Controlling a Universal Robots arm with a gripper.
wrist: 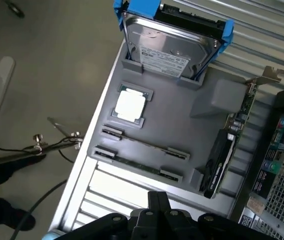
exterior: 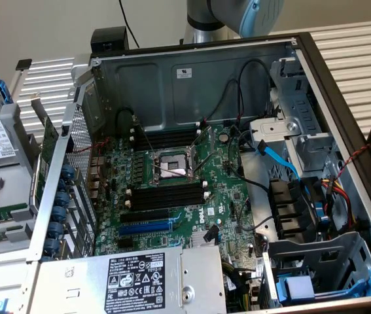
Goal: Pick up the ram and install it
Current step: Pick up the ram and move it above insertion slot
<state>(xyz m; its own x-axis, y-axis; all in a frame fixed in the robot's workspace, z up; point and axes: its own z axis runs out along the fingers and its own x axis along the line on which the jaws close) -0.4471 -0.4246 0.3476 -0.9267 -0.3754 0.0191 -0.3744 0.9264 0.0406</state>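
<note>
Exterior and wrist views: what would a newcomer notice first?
In the exterior view, the open computer case sits in the middle, its green motherboard bare with the open processor socket at its centre. In the wrist view, a grey tray carries a hard drive in a blue caddy, a processor chip and two ram sticks lying side by side. The shut claw hangs nearest the ram sticks, holding nothing.
</note>
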